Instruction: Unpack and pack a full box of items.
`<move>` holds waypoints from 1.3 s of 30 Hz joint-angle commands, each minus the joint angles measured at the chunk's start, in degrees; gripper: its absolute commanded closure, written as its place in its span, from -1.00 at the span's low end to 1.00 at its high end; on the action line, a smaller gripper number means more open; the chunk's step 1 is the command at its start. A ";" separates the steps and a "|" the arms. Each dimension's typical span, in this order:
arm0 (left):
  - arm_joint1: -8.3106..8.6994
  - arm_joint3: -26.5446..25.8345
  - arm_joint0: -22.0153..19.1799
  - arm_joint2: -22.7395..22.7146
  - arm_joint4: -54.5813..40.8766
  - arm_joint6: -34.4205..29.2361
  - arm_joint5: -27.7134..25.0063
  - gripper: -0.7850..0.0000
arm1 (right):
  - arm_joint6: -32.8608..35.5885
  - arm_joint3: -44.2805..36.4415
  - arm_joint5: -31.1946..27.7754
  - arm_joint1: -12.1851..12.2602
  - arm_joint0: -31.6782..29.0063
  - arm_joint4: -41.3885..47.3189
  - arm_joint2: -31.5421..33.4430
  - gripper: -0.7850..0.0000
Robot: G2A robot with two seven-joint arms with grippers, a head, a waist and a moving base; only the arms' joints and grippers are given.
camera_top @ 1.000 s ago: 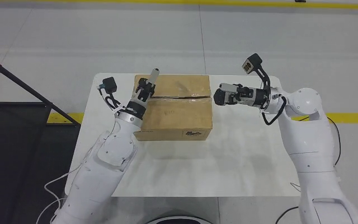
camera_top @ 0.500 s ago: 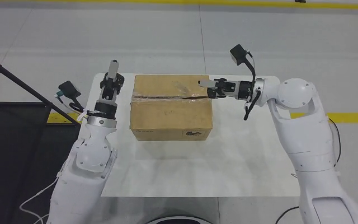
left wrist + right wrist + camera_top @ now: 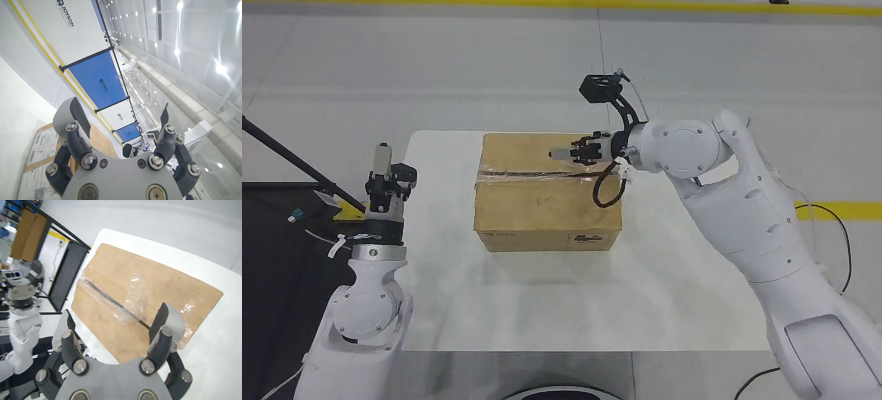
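The shut cardboard box (image 3: 549, 190) sits by the tabletop's (image 3: 672, 300) far edge: stiff, likely heavy. Its loose, crinkly seam tape (image 3: 135, 291) looks the place to pinch. The right tool (image 3: 564, 154) hovers above, open, empty; the left tool (image 3: 383, 160) too, by the left edge.

- I count one table (image 3: 682, 290).
- One cardboard box (image 3: 549, 205) on it.
- One strip of clear tape (image 3: 102, 296) along the box's seam.
- Two grippers, both mine: my left gripper (image 3: 121, 111) and my right gripper (image 3: 115, 313).
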 commanded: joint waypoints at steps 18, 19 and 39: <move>-0.36 1.63 1.09 -3.46 -4.55 -5.32 -1.55 -1.00 | 5.24 13.78 9.88 -10.87 12.85 -13.49 -20.62 0.11; -0.40 1.63 1.16 -3.65 -4.78 -5.41 -1.64 -1.00 | 5.49 14.61 10.56 -11.46 13.19 -14.07 -21.14 0.15; -0.72 0.10 -1.44 -2.27 -3.08 -10.15 0.10 -1.00 | -4.71 16.39 12.15 -13.74 11.13 -14.85 -15.50 1.00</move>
